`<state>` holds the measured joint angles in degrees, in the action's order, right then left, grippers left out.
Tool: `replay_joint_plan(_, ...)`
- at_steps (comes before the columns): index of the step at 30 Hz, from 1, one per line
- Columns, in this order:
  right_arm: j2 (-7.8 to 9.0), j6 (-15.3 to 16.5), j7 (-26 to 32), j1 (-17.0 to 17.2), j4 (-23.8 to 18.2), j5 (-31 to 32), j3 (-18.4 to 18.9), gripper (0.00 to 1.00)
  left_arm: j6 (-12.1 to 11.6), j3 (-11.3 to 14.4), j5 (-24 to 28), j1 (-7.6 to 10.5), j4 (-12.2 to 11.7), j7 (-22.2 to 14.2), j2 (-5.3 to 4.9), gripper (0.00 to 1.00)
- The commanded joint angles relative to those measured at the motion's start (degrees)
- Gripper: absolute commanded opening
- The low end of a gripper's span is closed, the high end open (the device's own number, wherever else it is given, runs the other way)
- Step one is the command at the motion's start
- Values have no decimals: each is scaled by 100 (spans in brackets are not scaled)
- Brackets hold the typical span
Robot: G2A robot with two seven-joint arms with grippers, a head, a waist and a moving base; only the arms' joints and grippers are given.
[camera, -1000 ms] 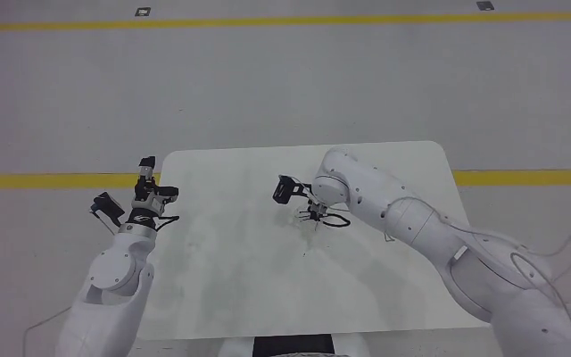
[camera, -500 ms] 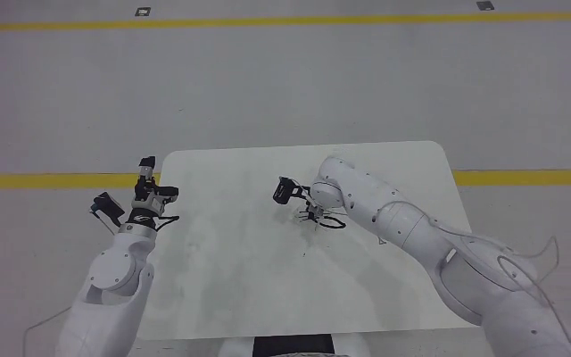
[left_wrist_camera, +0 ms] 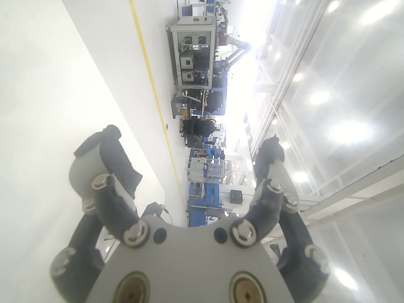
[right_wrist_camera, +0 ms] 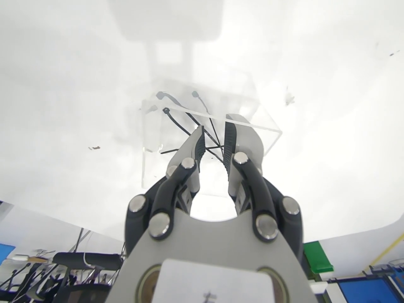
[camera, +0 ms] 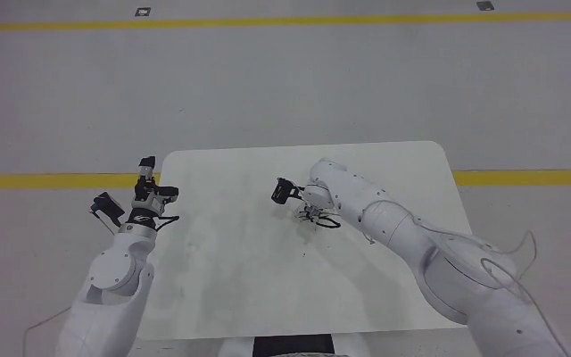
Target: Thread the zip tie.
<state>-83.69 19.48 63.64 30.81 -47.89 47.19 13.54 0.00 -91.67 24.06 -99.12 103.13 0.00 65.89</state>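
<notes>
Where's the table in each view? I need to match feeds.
Top view: table, centre, under the right gripper.
Left wrist view: table beside the left gripper.
Right wrist view: table beyond the right gripper, under the clear box.
Shared: yellow floor line past the table's edge.

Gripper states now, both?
Left gripper: open, empty.
Right gripper: narrowly open over zip ties in clear box; no grip evident.

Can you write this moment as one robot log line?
right gripper: at clear box, jaws open over zip ties | left gripper: open, by table edge
</notes>
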Motion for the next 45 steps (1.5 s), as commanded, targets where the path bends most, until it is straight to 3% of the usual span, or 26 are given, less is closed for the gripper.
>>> replay_joint_plan(1, -48, 0, -23, -9, 111, -17, -15, 14, 0, 0, 0, 0, 0, 0, 0, 100)
replay_joint_plan(13, -264, 0, -22, -96, 485, -246, -220, 13, 0, 0, 0, 0, 0, 0, 0, 100)
replay_joint_plan(18, -307, 0, -22, -128, 603, -437, -310, 0, 0, 0, 0, 0, 0, 0, 0, 100)
replay_joint_plan(27, -334, 0, 106, -247, 617, -580, -380, 0, 0, 0, 0, 0, 0, 0, 0, 100)
replay_joint_plan(36, -139, 0, 475, -384, 149, -869, -323, 0, 0, 0, 0, 0, 0, 0, 0, 100)
replay_joint_plan(45, 251, 0, 866, -430, -532, -1024, -35, 0, 0, 0, 0, 0, 0, 0, 0, 100)
